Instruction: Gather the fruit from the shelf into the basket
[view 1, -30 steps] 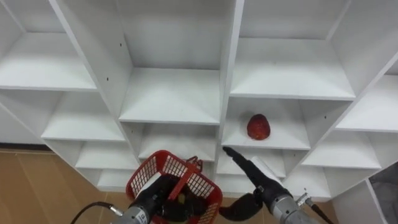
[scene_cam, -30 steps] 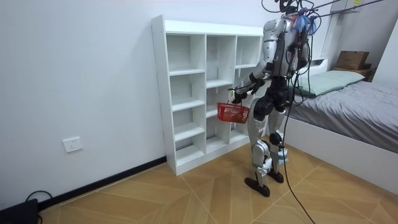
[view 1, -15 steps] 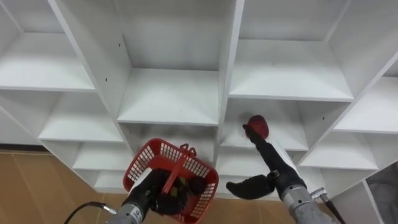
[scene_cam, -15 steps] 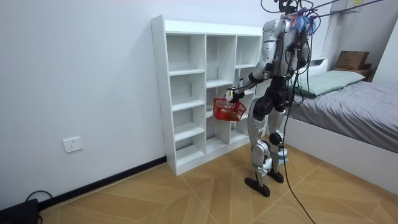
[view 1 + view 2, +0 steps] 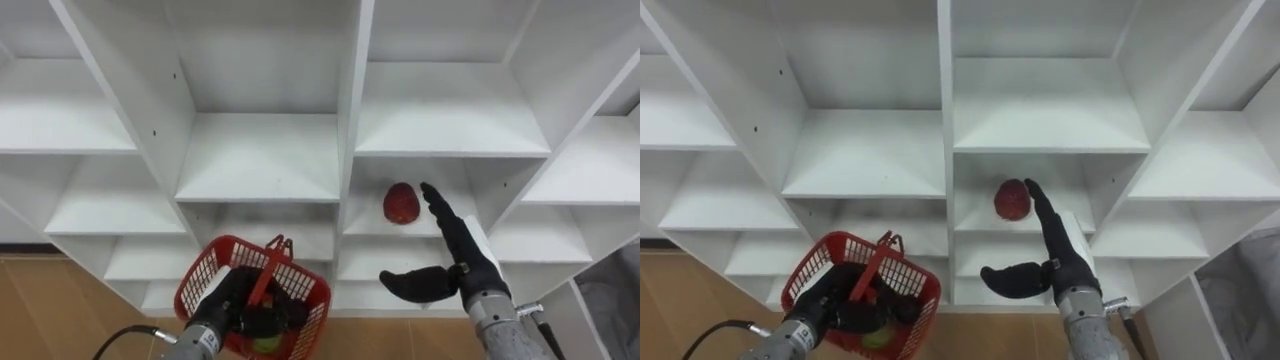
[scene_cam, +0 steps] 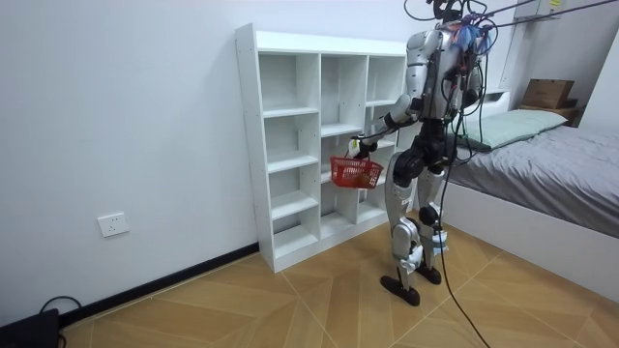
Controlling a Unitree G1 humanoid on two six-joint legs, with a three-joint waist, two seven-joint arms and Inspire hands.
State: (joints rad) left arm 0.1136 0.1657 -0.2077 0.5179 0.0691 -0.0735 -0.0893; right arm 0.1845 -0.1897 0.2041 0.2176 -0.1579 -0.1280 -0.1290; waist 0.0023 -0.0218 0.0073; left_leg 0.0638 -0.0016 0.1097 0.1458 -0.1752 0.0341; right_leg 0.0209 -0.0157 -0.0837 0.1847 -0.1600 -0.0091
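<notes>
**Reaching for the fruit.** The robot stands at the white closet (image 6: 290, 145). A red fruit (image 5: 401, 203), perhaps an apple though its kind is hard to tell, lies on a shelf in the compartment just right of the central upright. The right hand (image 5: 463, 258) is spread wide and empty, with straight fingers and the thumb splayed. Its fingertips are just beside the fruit's right flank, and contact cannot be judged. The left hand (image 5: 230, 303) is curled round the handle of the red basket (image 5: 212, 263), held low and to the left. To do the step well, the palm should pass round the fruit. Thumb and fingers should then close on opposite sides before lifting, lest a nudge roll it deeper.
</notes>
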